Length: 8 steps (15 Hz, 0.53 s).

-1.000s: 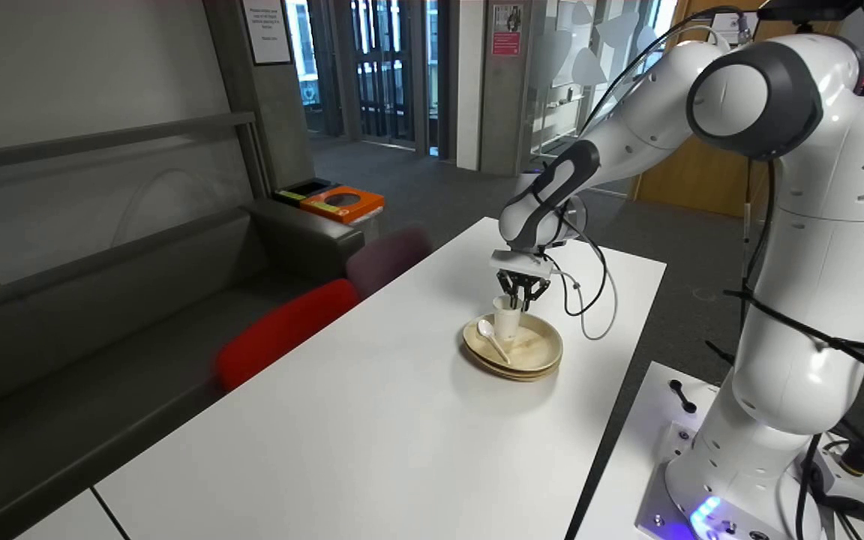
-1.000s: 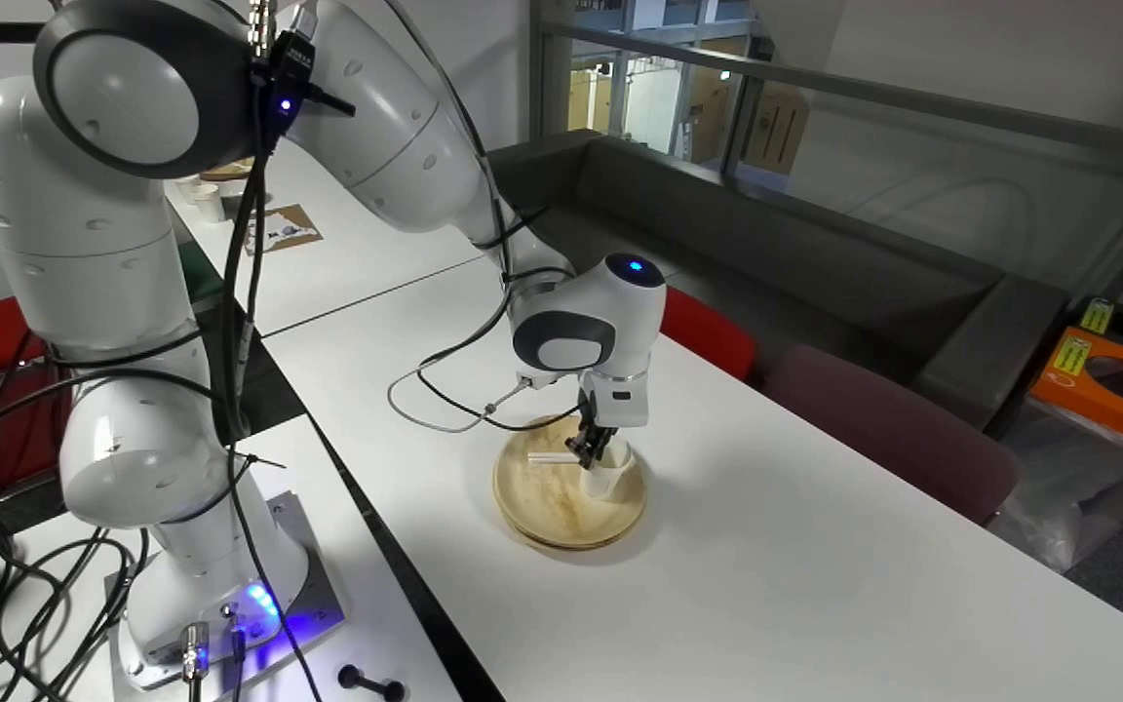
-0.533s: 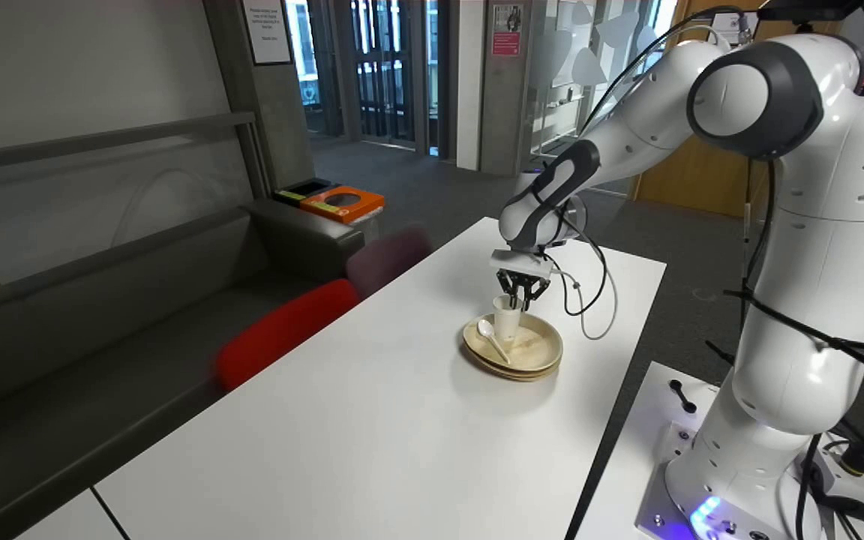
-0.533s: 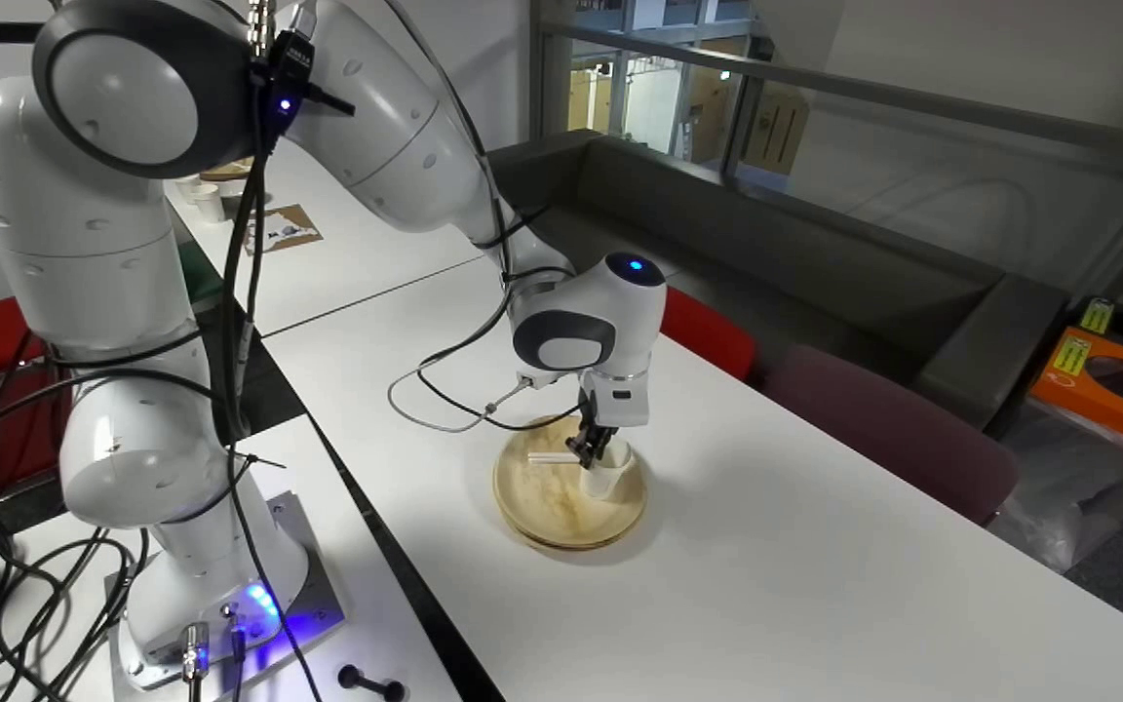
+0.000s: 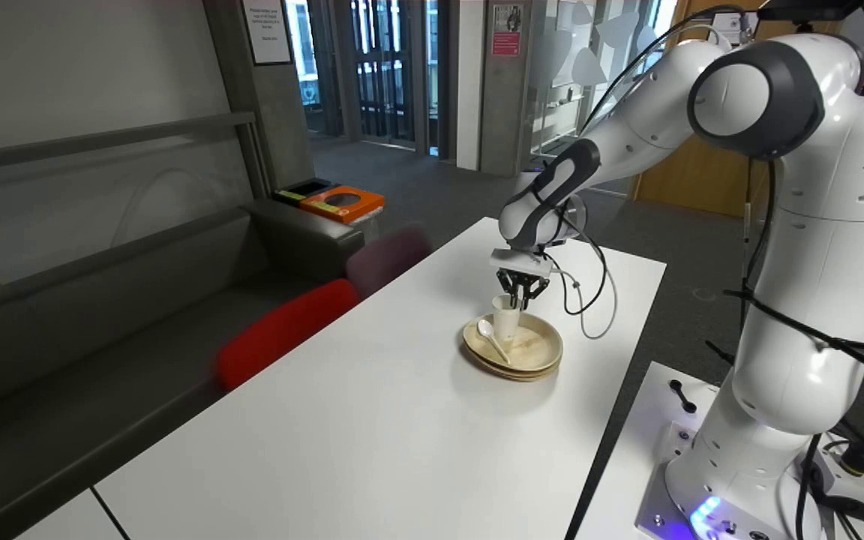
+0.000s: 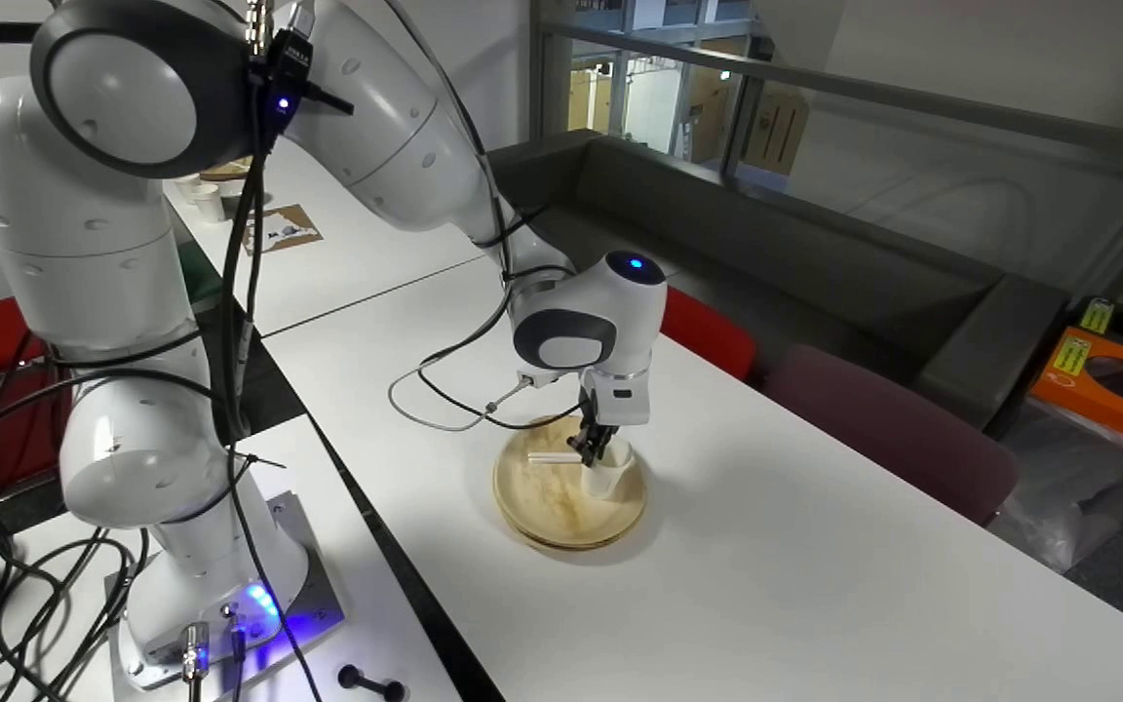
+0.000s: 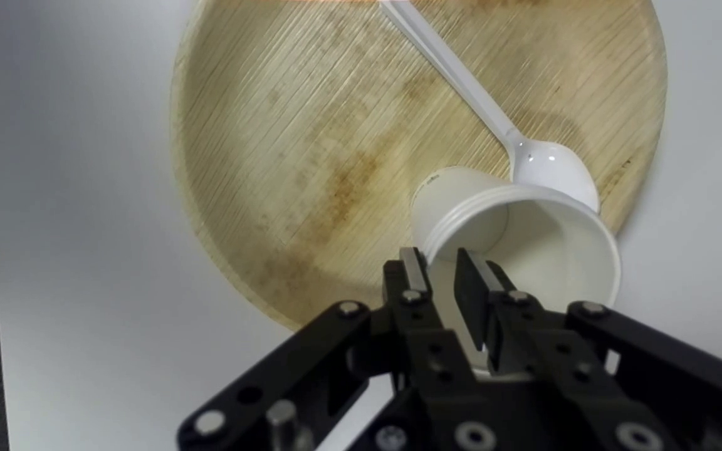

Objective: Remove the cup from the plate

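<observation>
Held white jointed arm [image 6: 391, 146] arched over white table [image 6: 766, 565], and black gripper [image 7: 442, 266] slightly parted, clamping nothing, astride rim of round cream-white cup [image 7: 536, 250]. Had that cup on round tan plate [image 7: 286, 144], near its edge, beside white plastic spoon [image 7: 485, 106].

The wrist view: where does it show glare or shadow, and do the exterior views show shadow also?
Wrist view: small bright glints on the spoon, soft shadow inside the cup; both exterior views: faint shadow on the table beside the plate.
</observation>
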Each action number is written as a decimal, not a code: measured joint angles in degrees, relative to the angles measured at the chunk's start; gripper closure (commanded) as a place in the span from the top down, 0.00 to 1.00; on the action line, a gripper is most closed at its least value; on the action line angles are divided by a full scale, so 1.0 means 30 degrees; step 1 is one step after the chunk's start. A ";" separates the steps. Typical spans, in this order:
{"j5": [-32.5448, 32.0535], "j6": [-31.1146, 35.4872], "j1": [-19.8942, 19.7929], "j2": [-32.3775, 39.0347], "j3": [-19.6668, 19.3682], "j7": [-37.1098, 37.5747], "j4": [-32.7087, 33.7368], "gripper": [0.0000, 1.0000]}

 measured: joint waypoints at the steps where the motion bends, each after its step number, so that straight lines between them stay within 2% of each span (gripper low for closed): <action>1: 0.0000 0.0000 0.0000 0.0000 0.0000 0.0000 0.0000 0.20; 8: -0.0001 0.0000 0.0000 -0.0001 0.0000 0.0000 0.0000 0.26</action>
